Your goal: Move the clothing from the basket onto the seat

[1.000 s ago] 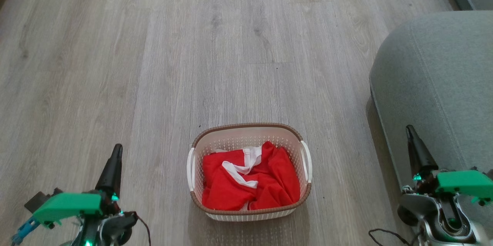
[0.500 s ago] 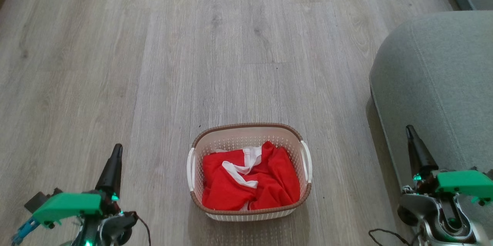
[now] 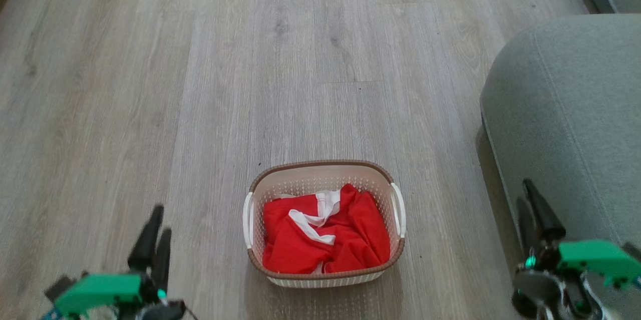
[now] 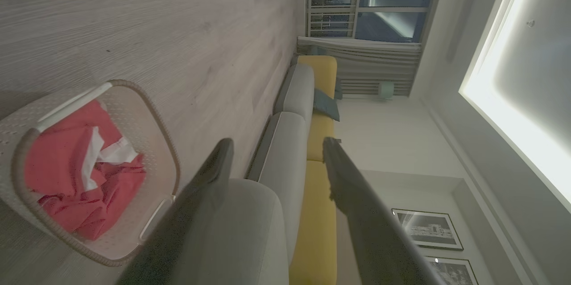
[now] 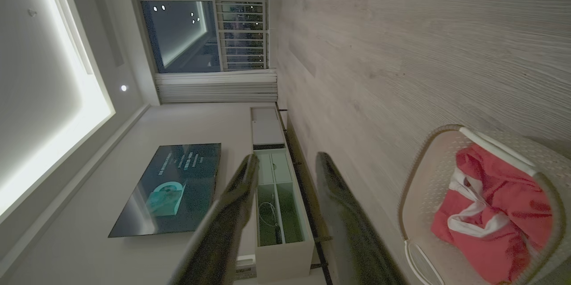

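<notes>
Head view: the basket [image 3: 323, 164] sits on the wood floor [image 3: 250, 59] front and centre, with the red clothing [image 3: 350, 240] bunched inside it, white trim on top. The grey-green seat [image 3: 576, 109] is off to the right, apart from the basket with nothing on it. The left gripper [image 3: 163, 220] is at lower left and the right gripper [image 3: 523, 191] at lower right in front of the seat, both with fingers parted and empty

Left wrist view: fingers spread wide with nothing between them, basket of clothing at left, the seat's rounded edge right past it, and a yellow sofa [image 4: 319, 213] further back

Right wrist view: jaws apart too, gripping nothing. The basket is at lower right, the clothing in it, with a TV [image 5: 169, 187] and a white cabinet [image 5: 276, 213] behind the fingers
</notes>
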`<state>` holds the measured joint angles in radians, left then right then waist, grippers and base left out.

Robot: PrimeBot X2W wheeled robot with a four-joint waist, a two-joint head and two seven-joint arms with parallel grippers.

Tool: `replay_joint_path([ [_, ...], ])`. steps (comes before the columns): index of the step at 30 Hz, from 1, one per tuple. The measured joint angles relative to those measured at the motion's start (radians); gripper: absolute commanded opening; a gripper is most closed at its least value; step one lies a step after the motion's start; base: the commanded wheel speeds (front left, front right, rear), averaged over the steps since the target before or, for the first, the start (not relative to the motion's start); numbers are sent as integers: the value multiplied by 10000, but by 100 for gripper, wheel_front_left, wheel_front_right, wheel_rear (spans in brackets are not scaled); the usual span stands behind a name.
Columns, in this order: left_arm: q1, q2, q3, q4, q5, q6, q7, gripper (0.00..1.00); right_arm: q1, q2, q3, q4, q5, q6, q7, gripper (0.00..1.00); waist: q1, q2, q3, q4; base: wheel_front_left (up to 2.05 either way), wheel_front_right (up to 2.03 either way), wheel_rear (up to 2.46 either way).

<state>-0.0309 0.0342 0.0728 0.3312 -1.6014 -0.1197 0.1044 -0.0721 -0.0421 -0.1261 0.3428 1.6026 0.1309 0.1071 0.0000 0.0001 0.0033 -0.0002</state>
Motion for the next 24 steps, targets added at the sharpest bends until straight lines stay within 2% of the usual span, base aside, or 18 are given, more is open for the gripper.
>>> replay_joint_path([
  [4, 350, -29, -50, 330, 4, 6, -48, 100, 299, 44, 29, 297, -4, -2, -2, 100, 0, 0, 13, -1, 0, 0, 0],
  [14, -102, -27, -188, 451, 414, 6, -307, 100, 44, 6, 378, 372, -301, -2, -211, 100, 0, 0, 60, -3, 0, 0, 0],
  [24, -410, -25, -211, 497, 1904, 2, -631, 100, -469, -268, 798, 556, -1080, -2, -635, 100, 0, 0, 108, -19, 0, 0, 0],
])
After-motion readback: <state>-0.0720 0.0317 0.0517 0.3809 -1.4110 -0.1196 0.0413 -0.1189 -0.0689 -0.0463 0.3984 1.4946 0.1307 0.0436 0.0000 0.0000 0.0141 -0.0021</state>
